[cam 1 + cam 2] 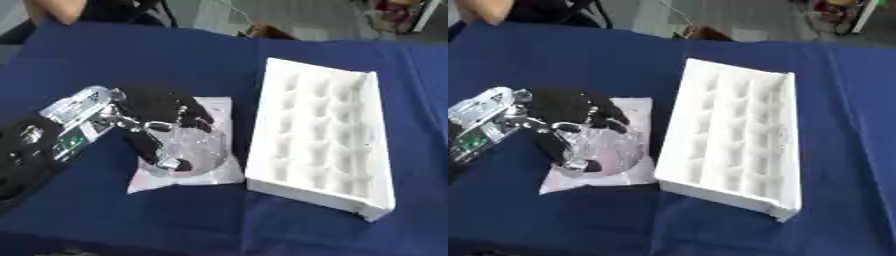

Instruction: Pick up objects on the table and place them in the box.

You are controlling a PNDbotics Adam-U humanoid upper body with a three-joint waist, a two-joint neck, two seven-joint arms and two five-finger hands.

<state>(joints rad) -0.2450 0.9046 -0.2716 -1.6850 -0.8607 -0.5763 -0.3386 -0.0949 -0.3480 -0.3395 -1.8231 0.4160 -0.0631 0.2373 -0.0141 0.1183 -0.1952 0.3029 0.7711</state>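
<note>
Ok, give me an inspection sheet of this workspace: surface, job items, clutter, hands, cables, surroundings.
Surface: table under a dark blue cloth.
Job's things: clear plastic packet lying flat left of the white foam box; the box's rows of compartments look empty.
Clutter: nothing seen.
Hands: left hand over the packet, fingers spread over it; whether it is lifted cannot be told. Right hand not in view.
Cables: nothing seen on the table.
Surroundings: a person's arm at the far left edge, not touching anything; blurred floor items beyond the table.
</note>
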